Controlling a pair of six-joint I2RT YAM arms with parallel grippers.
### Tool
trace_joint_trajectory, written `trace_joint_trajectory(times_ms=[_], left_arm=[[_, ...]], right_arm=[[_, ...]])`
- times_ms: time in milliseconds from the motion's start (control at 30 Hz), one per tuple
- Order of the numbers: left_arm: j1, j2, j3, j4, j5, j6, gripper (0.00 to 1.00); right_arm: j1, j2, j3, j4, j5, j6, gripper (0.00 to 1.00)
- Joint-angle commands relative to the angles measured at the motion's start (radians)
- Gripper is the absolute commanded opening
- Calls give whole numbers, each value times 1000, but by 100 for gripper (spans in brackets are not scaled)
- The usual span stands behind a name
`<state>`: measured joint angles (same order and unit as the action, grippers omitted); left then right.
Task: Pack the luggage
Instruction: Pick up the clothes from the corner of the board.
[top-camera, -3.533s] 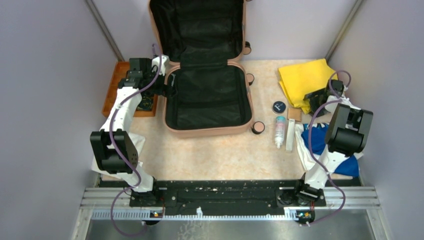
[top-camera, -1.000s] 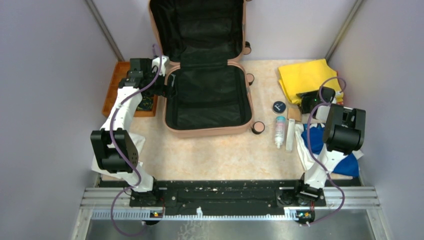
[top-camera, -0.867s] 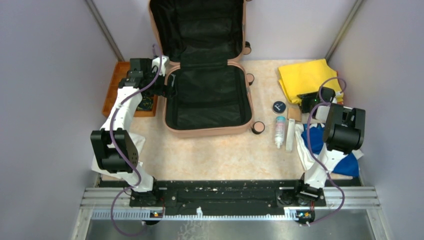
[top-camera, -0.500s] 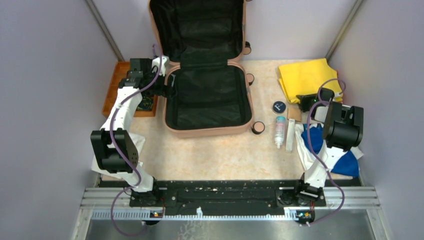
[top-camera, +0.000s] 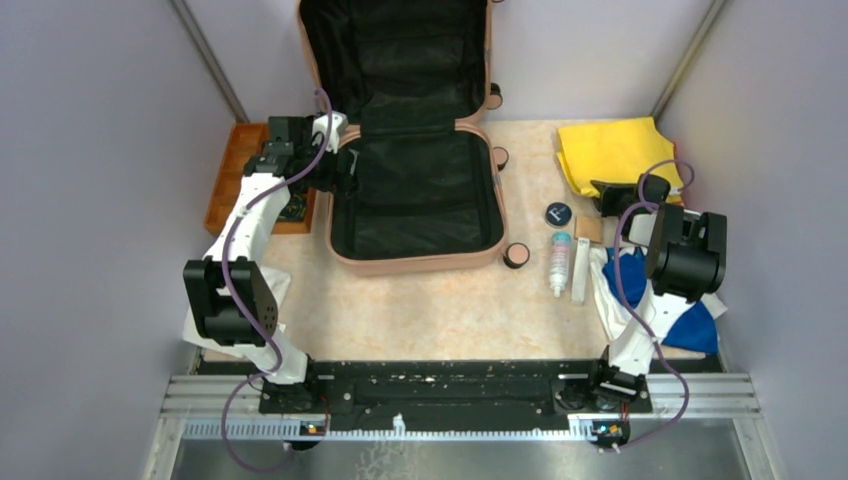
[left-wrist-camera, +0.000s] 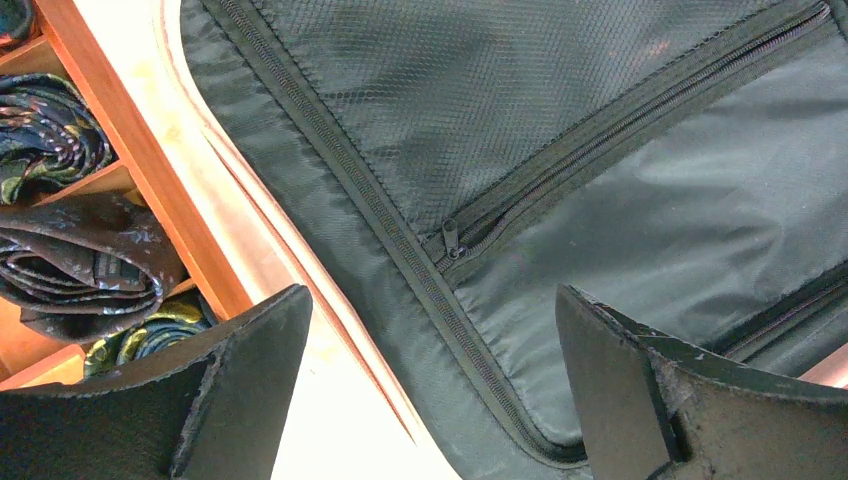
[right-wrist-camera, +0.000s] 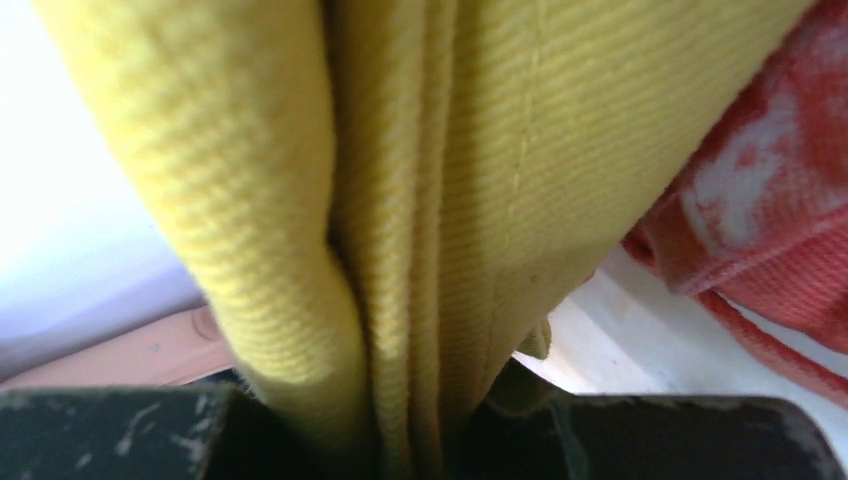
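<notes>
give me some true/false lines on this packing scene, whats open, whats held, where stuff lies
1. The luggage lies open with a bare lining. True.
2. The left gripper is shut on a tie. False: it is open and holds nothing, over the luggage's left rim.
3. The right gripper pinches the yellow cloth. True.
4. The bottle stands inside the luggage. False: it lies on its side on the table, right of the luggage.
5. The orange tray holds rolled ties. True.
</notes>
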<state>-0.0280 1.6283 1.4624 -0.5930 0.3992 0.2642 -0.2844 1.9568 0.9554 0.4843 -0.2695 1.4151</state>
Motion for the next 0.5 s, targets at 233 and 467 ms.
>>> trace_joint_trajectory(times_ms=[233, 467], left_arm=[[-1, -20, 6, 13, -9, 10, 98], [-1, -25, 8, 13, -10, 12, 98]], right_arm=[[-2, -90, 62, 158, -81, 148, 0], [-48, -111, 285, 142, -176, 161, 0]])
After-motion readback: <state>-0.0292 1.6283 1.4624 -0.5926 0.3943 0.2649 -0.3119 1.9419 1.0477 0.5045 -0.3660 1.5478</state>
